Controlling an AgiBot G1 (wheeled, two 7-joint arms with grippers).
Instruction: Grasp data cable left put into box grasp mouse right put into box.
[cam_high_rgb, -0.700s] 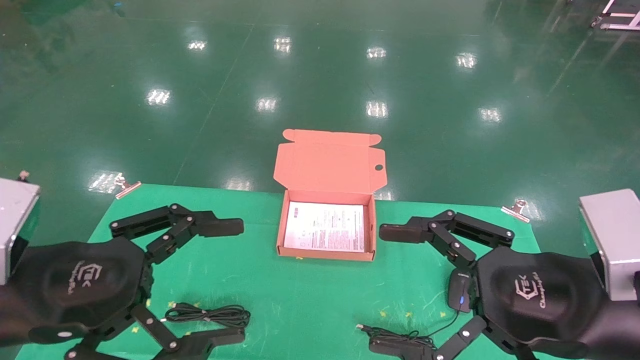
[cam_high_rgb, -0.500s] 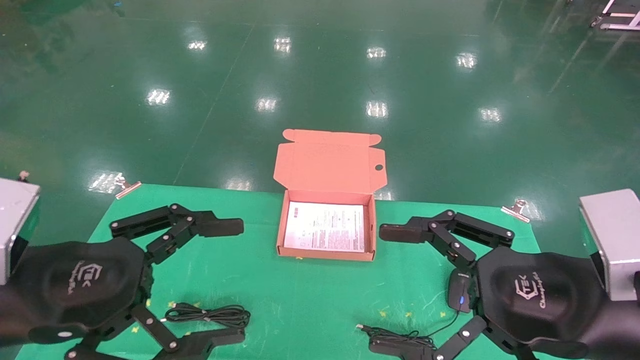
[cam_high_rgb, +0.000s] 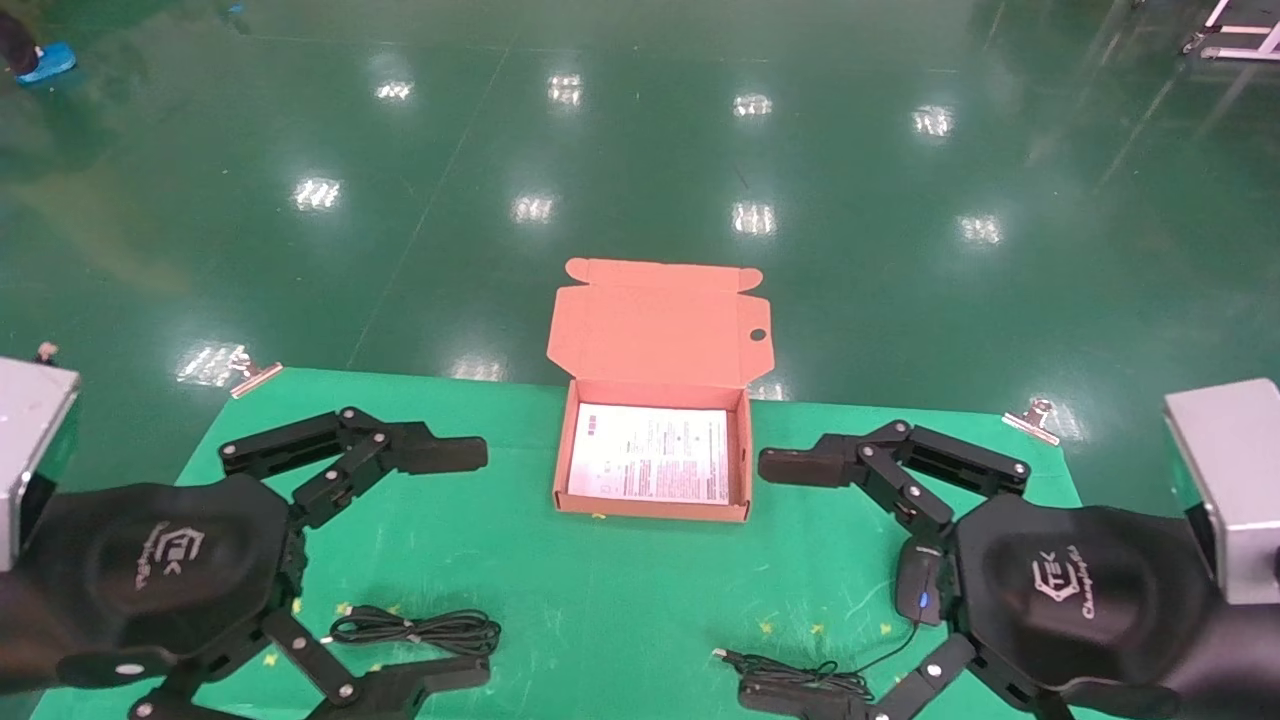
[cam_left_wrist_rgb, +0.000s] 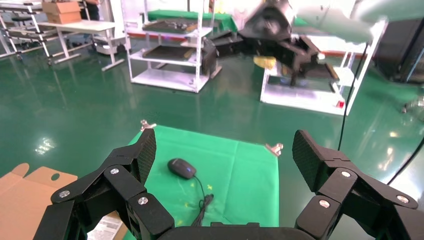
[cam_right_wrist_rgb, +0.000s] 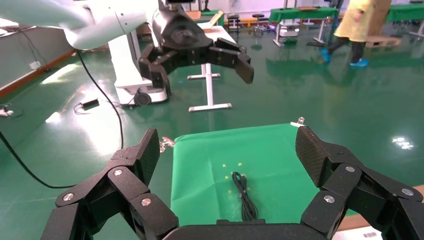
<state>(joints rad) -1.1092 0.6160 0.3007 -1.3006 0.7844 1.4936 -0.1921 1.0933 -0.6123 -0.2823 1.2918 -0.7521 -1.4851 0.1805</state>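
The orange-brown box (cam_high_rgb: 650, 509) stands open at the table's far middle, lid (cam_high_rgb: 660, 325) back, with a white printed sheet in its bottom. The data cable (cam_high_rgb: 415, 630) lies coiled near the front left, far below my left gripper's (cam_high_rgb: 462, 566) open fingers; it also shows in the right wrist view (cam_right_wrist_rgb: 243, 195). The black mouse (cam_high_rgb: 920, 586) with its blue light lies at the right, half under my right gripper's (cam_high_rgb: 782, 582) palm, its cord (cam_high_rgb: 800, 680) trailing toward the front. The mouse also shows in the left wrist view (cam_left_wrist_rgb: 181, 168). Both grippers hover open and empty.
The table has a green cloth (cam_high_rgb: 620, 600) held by clips at the far corners (cam_high_rgb: 250, 375) (cam_high_rgb: 1035, 418). Silver parts of my arms show at the left edge (cam_high_rgb: 30, 440) and the right edge (cam_high_rgb: 1225, 470). Shiny green floor lies beyond the table.
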